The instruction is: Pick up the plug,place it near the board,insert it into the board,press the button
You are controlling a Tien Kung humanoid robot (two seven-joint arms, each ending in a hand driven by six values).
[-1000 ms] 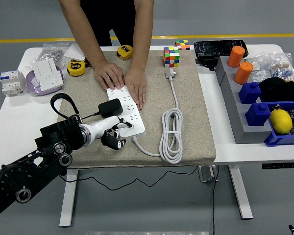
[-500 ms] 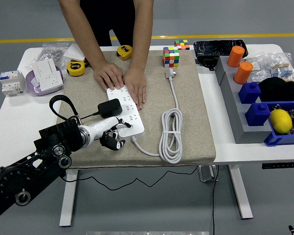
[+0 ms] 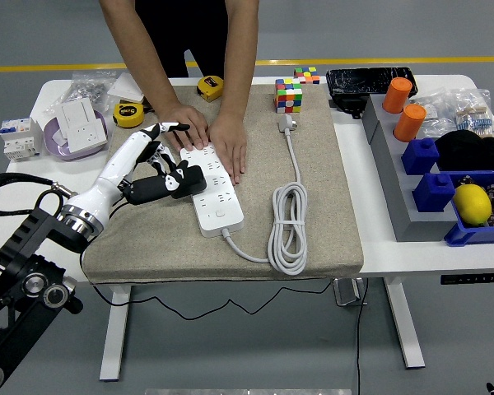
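Note:
A white power strip point(image 3: 218, 206) lies on the beige mat point(image 3: 329, 181). A black plug point(image 3: 191, 183) sits on its left side, with a black cable running off to the left. My left hand point(image 3: 166, 158), on a white forearm, hangs over the plug with its fingers loosely spread and one finger pointing away. Its black fingertips point(image 3: 171, 167) are at the plug's top; whether they touch it I cannot tell. A person's two hands point(image 3: 228, 144) press flat on the strip's far end. My right arm is out of view.
The strip's white cable point(image 3: 286, 222) lies coiled to its right. A colour cube point(image 3: 288, 95) and two yellow tape measures point(image 3: 128, 114) lie at the back. Grey and blue bins point(image 3: 432, 191) with a lemon point(image 3: 471, 203) stand on the right, a white socket point(image 3: 81, 123) at far left.
My left hand has swung from the strip's near end up and left to the plug, and the arm now reaches in from further left. The person's hands and the strip stayed put.

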